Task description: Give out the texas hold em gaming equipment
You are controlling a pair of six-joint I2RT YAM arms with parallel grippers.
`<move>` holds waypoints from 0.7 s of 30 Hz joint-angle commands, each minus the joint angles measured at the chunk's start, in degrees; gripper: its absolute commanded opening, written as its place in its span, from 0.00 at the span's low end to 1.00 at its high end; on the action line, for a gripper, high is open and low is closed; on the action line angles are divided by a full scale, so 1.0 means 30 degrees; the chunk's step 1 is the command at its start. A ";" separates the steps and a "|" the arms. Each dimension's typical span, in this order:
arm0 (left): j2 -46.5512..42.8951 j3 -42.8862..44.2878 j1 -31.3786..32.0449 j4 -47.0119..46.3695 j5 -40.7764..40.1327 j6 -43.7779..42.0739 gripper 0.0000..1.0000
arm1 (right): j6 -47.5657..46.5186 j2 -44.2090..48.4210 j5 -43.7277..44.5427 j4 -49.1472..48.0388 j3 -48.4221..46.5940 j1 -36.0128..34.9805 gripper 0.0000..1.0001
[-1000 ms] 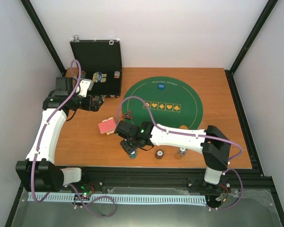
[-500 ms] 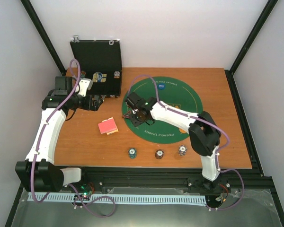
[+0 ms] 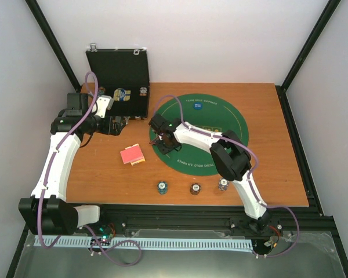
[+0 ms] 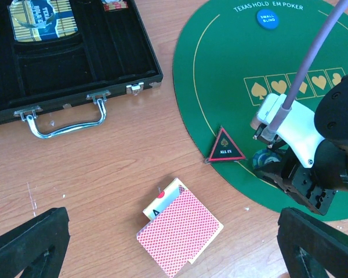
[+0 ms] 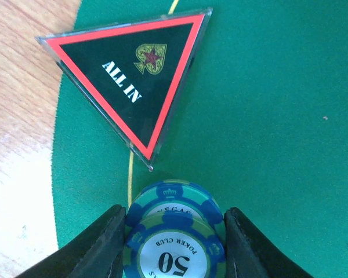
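Right wrist: blue striped chips [image 5: 175, 240] w/ white "50" center

The left arm [image 3: 57, 165] rises from its base at seven o'clock toward ten o'clock, then bends at the wrist so that the left gripper [image 3: 123, 124] points to three o'clock, jaws spread wide. The right arm [image 3: 247, 186] climbs from five o'clock, folds at the elbow and reaches toward ten o'clock. The right gripper [image 5: 174, 243] points down, clamped on blue poker chips [image 5: 175, 204].
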State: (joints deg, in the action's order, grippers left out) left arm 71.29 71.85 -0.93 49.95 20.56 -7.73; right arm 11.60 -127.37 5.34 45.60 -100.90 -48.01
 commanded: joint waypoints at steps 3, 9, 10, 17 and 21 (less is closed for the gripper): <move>-0.0346 0.0658 -0.0101 0.0261 -0.0132 -0.0282 1.00 | -0.0213 -0.0140 0.0040 0.0061 -0.0176 0.0204 0.07; -0.0325 0.0714 -0.0105 0.0284 -0.0094 -0.0239 1.00 | -0.0374 -0.0142 -0.0367 -0.0009 0.0025 0.0270 0.10; -0.0328 0.0716 -0.0105 0.0297 -0.0086 -0.0237 1.00 | -0.0400 -0.0225 -0.0466 -0.0038 -0.0014 0.0270 0.12; -0.0325 0.0742 -0.0104 0.0312 -0.0122 -0.0295 1.00 | -0.0510 -0.0621 -0.0876 0.0115 -0.0431 0.0380 0.42; -0.0303 0.0804 -0.0103 0.0349 -0.0078 -0.0267 1.00 | -0.0661 -0.0553 -0.0731 0.0508 -0.0966 0.0444 0.50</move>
State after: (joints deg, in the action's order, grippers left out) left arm 71.29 71.85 -0.93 50.24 20.56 -7.77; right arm 10.59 -128.51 3.27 45.69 -101.06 -47.46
